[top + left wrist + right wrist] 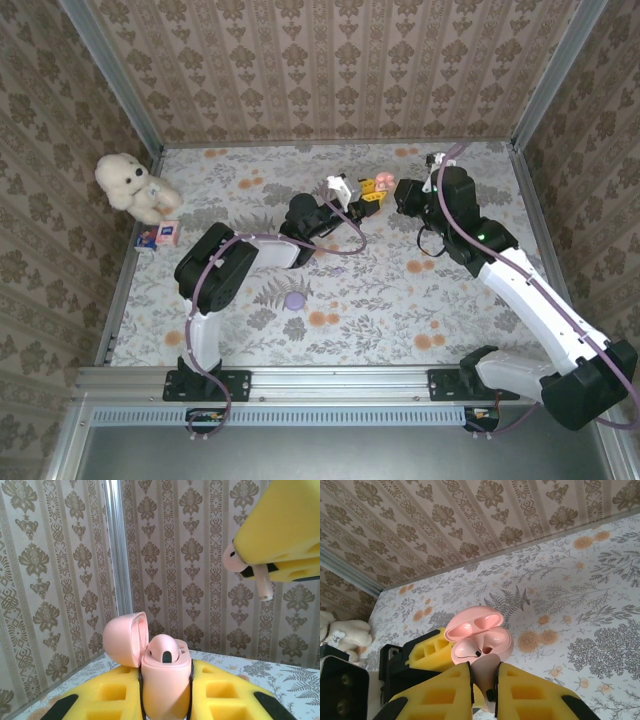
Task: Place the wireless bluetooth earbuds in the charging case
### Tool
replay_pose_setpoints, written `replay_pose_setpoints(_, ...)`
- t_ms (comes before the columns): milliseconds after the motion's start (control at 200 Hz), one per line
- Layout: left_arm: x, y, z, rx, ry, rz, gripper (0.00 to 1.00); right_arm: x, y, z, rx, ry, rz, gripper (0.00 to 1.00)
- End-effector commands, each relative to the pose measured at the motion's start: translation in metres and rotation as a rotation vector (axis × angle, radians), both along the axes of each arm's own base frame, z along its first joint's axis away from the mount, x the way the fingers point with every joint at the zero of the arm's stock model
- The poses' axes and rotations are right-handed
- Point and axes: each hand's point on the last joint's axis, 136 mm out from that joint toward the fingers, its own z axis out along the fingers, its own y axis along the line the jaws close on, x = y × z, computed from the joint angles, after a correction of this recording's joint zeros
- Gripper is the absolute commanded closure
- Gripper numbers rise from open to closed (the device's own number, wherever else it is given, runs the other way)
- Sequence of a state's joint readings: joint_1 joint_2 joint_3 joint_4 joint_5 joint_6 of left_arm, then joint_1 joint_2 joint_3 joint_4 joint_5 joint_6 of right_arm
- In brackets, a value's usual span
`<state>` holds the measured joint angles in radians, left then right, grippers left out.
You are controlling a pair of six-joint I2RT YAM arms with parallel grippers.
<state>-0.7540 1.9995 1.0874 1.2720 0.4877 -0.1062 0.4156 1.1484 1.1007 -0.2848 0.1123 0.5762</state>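
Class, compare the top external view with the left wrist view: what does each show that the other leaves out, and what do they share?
Top external adds: the teddy bear, a small box beside it, and a lilac round piece lying on the floral cloth. Left wrist adds: the case's lid hinged open and a rounded pink piece with a dark spot sitting in the base. Both: the left gripper clamping the pink charging case, and the right gripper holding a pale pink earbud apart from it.
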Motion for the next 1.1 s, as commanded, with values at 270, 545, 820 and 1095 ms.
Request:
replay_pose_setpoints(270, -0.019, -0.007, 0.024, -0.049, -0.036, -0.072, 1.0, 0.012, 0.005, 0.02, 0.047, -0.049, 0.008, 0.83)
replay_pose_setpoints(545, -0.025, -0.007, 0.031, -0.056, -0.044, -0.085, 1.0, 0.014, 0.004, 0.016, 0.046, -0.04, 0.005, 0.83)
replay_pose_setpoints(820, -0.03, -0.007, 0.039, -0.067, -0.056, -0.096, 1.0, 0.017, 0.003, 0.01, 0.041, -0.028, 0.0, 0.83)
replay_pose_setpoints(1095, -0.034, -0.007, 0.044, -0.074, -0.064, -0.104, 1.0, 0.019, 0.002, 0.007, 0.039, -0.019, -0.003, 0.83)
